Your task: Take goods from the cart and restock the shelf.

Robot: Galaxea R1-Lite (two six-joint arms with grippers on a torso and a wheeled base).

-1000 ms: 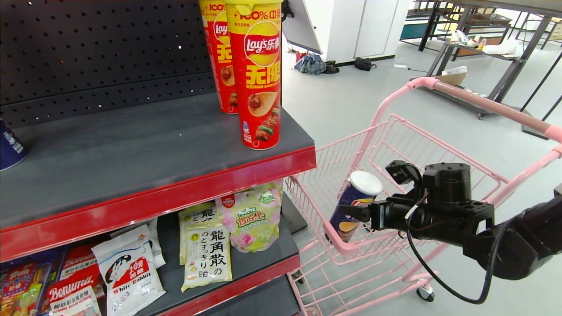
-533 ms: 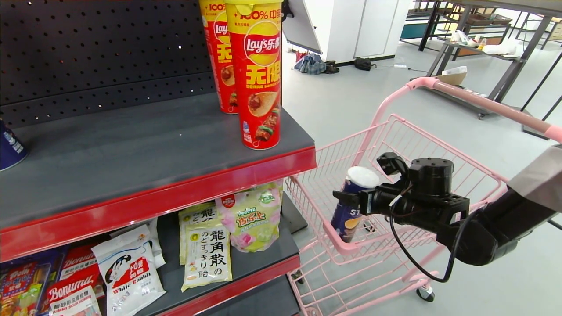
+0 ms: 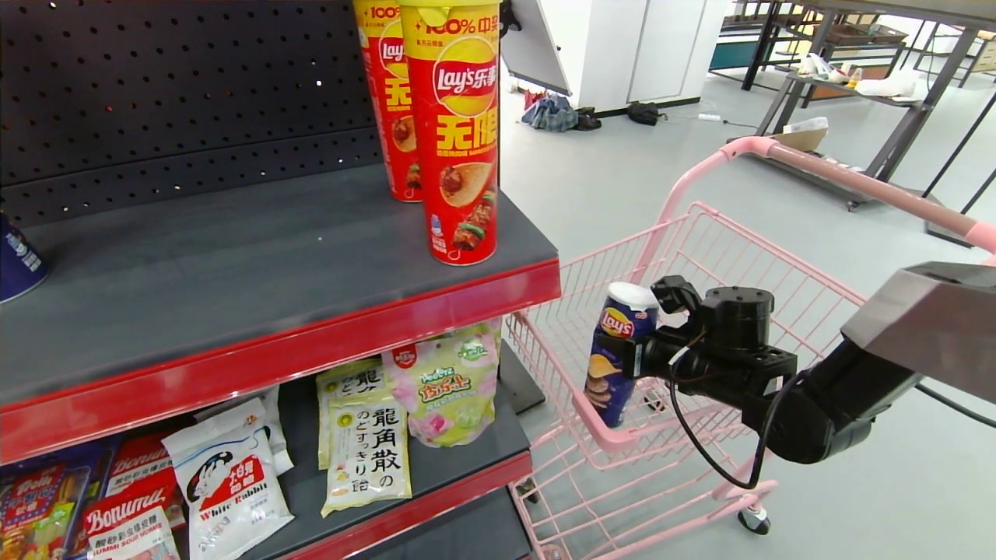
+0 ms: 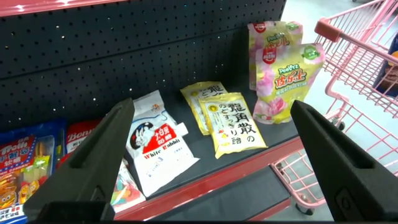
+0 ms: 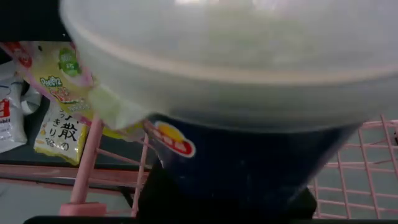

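Firstly, in the head view, a dark blue cylindrical chip can (image 3: 618, 354) with a white plastic lid (image 3: 632, 295) is being gripped near its top by the right pincer (image 3: 643, 330), which is clenched on it from the side. The can is being held nearly upright inside the pink wire cart (image 3: 704, 233), at the corner nearest the shelf (image 3: 272, 257). Its base is being partly hidden by the cart's rim, so whether it is resting on the basket cannot be told. On the shelf's matte grey board, two tall red cans (image 3: 459, 132) are being cut off by the picture's top edge, and a dark blue container (image 3: 17, 260) is being cropped at the left edge.

Next, in the left wrist view, the left pincer (image 4: 211, 106) is being held released. Its two black fingers are being spread wide before the lower shelf, where flat glossy snack bags (image 4: 233, 124) are lying in front of a perforated back panel.

Lastly, in the right wrist view, the lid is being blurred by closeness, and the can's dark body is being seen beneath it.
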